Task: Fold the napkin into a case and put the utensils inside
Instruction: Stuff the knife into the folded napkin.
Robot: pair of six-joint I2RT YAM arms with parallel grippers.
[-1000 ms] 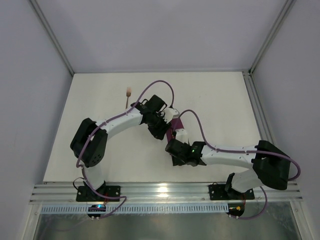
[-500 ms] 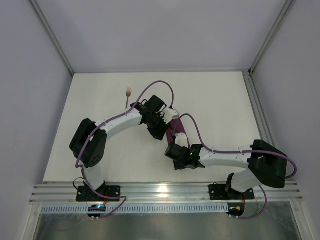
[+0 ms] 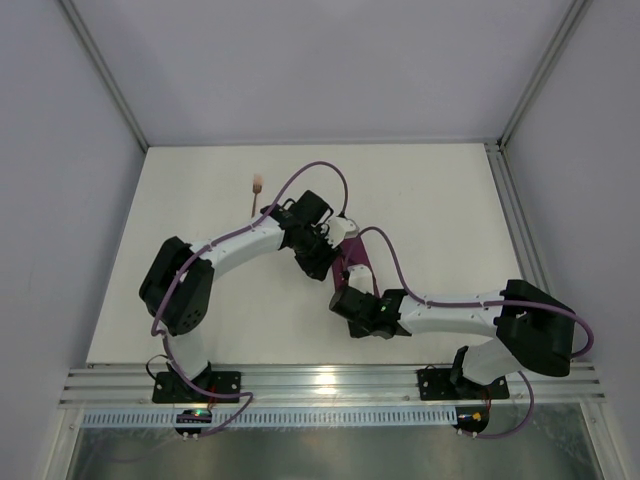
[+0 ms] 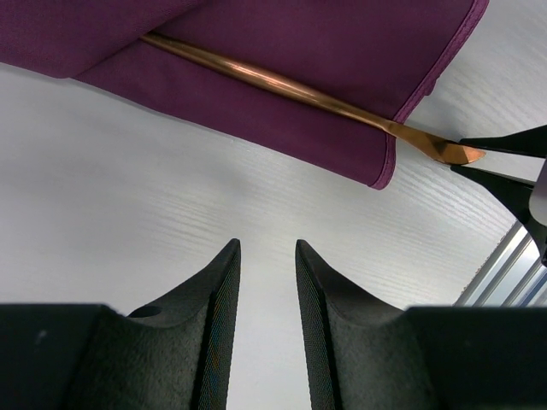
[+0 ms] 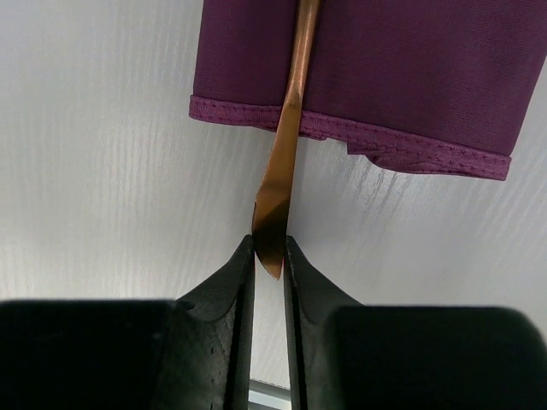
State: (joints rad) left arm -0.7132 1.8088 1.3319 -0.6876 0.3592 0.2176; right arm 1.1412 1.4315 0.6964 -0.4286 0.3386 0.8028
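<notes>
The magenta-purple napkin lies folded as a narrow case (image 3: 354,256) between my two grippers. A thin copper utensil (image 5: 283,154) runs along the case (image 5: 410,60), its flat knife-blade end sticking out past the hem. My right gripper (image 5: 269,249) is shut on that blade tip. The left wrist view shows the same utensil (image 4: 282,84) lying on the case (image 4: 308,43), with the right fingertips (image 4: 504,147) pinching its end. My left gripper (image 4: 267,254) hovers nearly shut and empty over bare table beside the case. The fork (image 3: 257,190), with its pale head, lies alone at the far left.
The white table (image 3: 440,200) is bounded by a metal rail (image 3: 330,385) at the near edge and frame posts at the right. Both arms crowd the centre, with purple cables (image 3: 320,170) looping above them.
My right gripper has narrowed from open to shut on the utensil's blade tip, and its wrist has drawn slightly nearer. The left arm stays still.
</notes>
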